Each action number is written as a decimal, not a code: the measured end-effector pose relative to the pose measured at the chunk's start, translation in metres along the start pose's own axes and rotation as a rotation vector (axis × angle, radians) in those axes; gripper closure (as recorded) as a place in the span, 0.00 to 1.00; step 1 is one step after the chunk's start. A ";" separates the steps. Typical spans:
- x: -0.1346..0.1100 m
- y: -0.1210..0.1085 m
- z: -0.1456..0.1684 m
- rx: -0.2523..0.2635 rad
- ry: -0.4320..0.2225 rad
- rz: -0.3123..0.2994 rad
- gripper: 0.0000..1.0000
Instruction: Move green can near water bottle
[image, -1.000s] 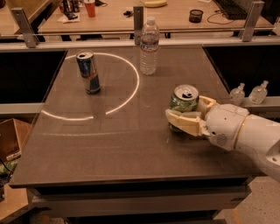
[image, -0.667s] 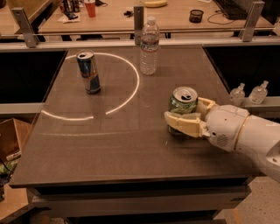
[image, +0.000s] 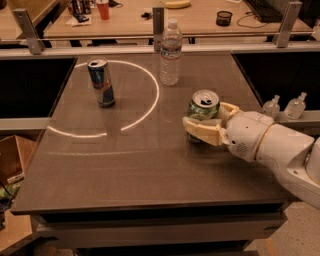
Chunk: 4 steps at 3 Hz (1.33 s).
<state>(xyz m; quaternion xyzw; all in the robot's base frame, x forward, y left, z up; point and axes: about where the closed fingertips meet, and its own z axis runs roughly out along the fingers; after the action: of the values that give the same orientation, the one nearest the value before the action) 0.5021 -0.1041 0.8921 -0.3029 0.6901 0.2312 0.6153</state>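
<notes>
Dark tabletop (image: 140, 170) fills most of frame, front edge low, far edge against a metal rail at top, right edge running down past the arm. White robot arm (image: 280, 147) enters from lower right, crossing the right edge of the table. Gripper (image: 202, 120) sits right of centre, its fingers pinching the green can (image: 204, 106): one finger (image: 202, 131) wraps across the lower front of the can, the other shows behind it on the right. Can upright, well in from the front edge. Water bottle (image: 171, 52) upright at upper centre, near the far edge, up-left of the green can, with bare tabletop between them. Blue-and-silver can (image: 101, 83) upright at upper left, inside a bright light arc (image: 152, 102), well apart from both. Wide open surface across the lower left. Two small pump bottles (image: 272, 106) off the table at right.
</notes>
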 end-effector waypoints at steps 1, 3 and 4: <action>-0.005 -0.042 0.023 0.112 -0.024 -0.055 1.00; -0.026 -0.132 0.053 0.319 -0.027 -0.135 1.00; -0.025 -0.168 0.072 0.356 -0.018 -0.051 1.00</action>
<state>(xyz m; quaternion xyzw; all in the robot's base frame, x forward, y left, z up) 0.6722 -0.1703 0.9159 -0.2045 0.7068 0.0925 0.6708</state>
